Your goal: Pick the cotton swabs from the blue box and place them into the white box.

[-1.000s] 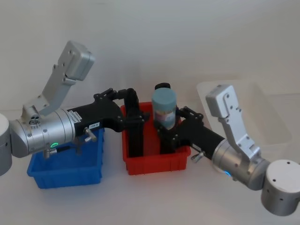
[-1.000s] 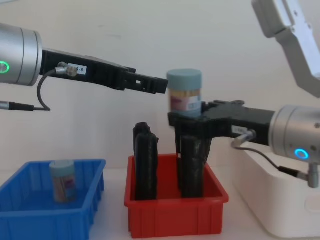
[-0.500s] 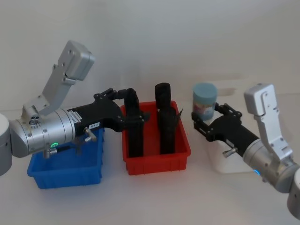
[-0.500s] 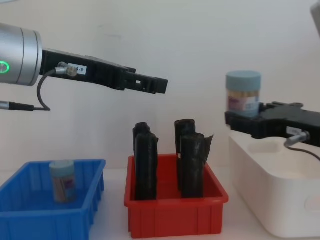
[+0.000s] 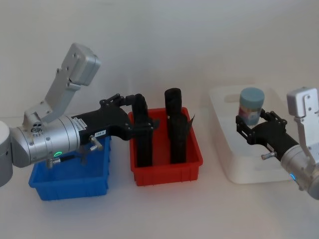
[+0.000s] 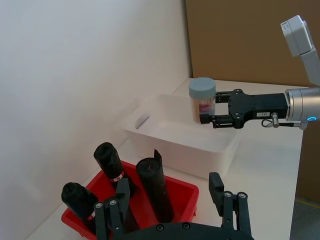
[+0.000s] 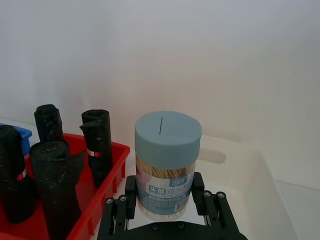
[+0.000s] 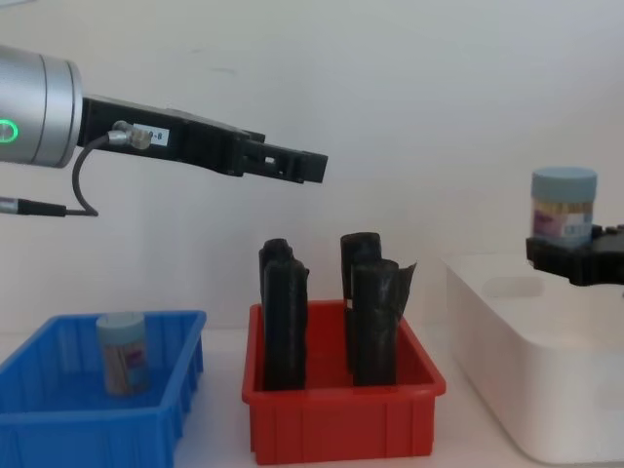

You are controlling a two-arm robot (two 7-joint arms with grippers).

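The right claw (image 5: 250, 119) is clamping its two fingers (image 7: 131, 196) against the lower sides of a cotton-swab jar (image 5: 250, 102), which is standing upright with its pale blue lid uppermost and pale sticks showing through the clear wall. The jar is hanging above the open interior of the white box (image 5: 224, 144); in the chest view its base is sitting clear of the box rim, not touching it. The left claw (image 8: 302, 168) is hovering high over the red bin (image 5: 167, 172), above the tops of the black rolls (image 8: 375, 322) standing in it; in the left wrist view its fingers (image 6: 217, 187) are standing well apart and gripping nothing. A second jar (image 8: 123, 351) is standing upright inside the blue box (image 8: 88, 424), near its middle. The three containers are sitting in a row on the tabletop (image 5: 164, 209): the blue box on the robot's left, the red bin in the middle just beside it, and the white box on the right, apart from the red bin.
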